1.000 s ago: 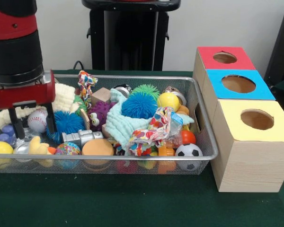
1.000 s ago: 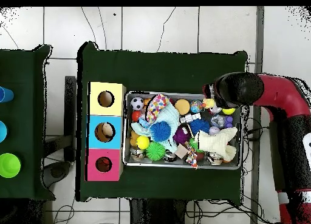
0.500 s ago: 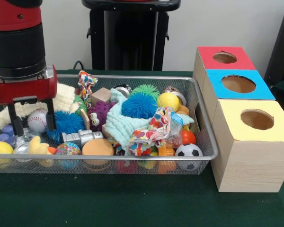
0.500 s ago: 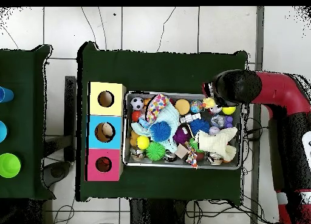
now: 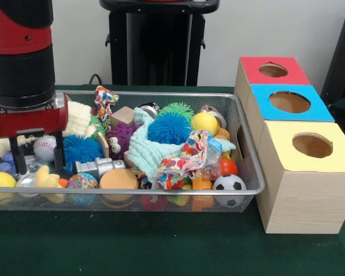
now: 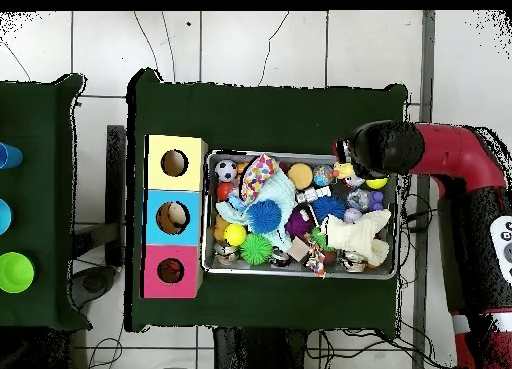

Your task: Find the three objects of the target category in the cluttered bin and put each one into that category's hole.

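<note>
The task's things lie somewhere in the wire mesh bin (image 5: pixel 250 172), which is packed with small toys on the green table (image 5: pixel 161 247); which category is the target cannot be told from the pictures. At the bin's left end in the front view, the gripper (image 5: pixel 37 164) hangs with its two black fingers spread apart, one on each side of a small baseball (image 5: pixel 44 148), and nothing is clamped between them; whether the fingers touch the ball cannot be told. Just beside the baseball sits a blue spiky ball (image 5: pixel 80 148), with a yellow rubber duck (image 5: pixel 48 178) and a yellow ball (image 5: pixel 0 181) nearer the front wall. Behind the gripper lies a cream knitted cloth (image 5: pixel 77 118). Toward the middle are a purple toy with eyes (image 5: pixel 121 138), a second blue spiky ball (image 5: pixel 168 127) resting on a pale mint cloth (image 5: pixel 142 150), a green spiky ball (image 5: pixel 177 109) and an orange ball (image 5: pixel 118 179). At the right end sit a soccer ball (image 5: pixel 229 185) and a patterned cloth (image 5: pixel 187 155). Beside the bin stands a row of three wooden boxes, each with a round hole in its top: a yellow-topped box (image 5: pixel 310 146), a blue-topped box (image 5: pixel 290 103) and a red-topped box (image 5: pixel 273 70). The overhead view shows the red and black arm (image 6: pixel 450 155) reaching over the bin's corner farthest from the boxes.
</note>
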Robot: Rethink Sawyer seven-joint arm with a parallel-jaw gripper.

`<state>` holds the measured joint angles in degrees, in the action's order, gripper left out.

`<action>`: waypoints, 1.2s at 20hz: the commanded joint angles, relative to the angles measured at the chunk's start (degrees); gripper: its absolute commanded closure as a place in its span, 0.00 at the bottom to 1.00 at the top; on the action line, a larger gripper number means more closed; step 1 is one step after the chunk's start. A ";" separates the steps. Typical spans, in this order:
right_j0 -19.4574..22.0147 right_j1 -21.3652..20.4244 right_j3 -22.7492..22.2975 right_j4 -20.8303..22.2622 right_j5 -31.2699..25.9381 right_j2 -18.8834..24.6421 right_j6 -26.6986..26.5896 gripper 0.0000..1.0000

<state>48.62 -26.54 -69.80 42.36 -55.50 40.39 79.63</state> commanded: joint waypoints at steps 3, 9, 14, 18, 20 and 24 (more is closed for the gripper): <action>2.15 5.66 -5.20 5.33 6.72 -3.05 -12.74 0.00; 2.54 6.81 -6.21 6.43 9.47 -3.63 -11.99 0.00; 2.22 7.04 -6.09 6.11 8.42 -3.57 -11.96 0.00; 2.02 6.56 -6.55 5.57 7.59 -3.70 -11.91 0.00; 2.02 6.04 -7.19 5.27 7.27 -3.69 -11.73 0.00; 2.18 4.22 -9.32 4.44 6.25 -3.78 -11.23 0.00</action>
<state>50.80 -22.25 -72.33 45.07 -48.01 39.21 79.63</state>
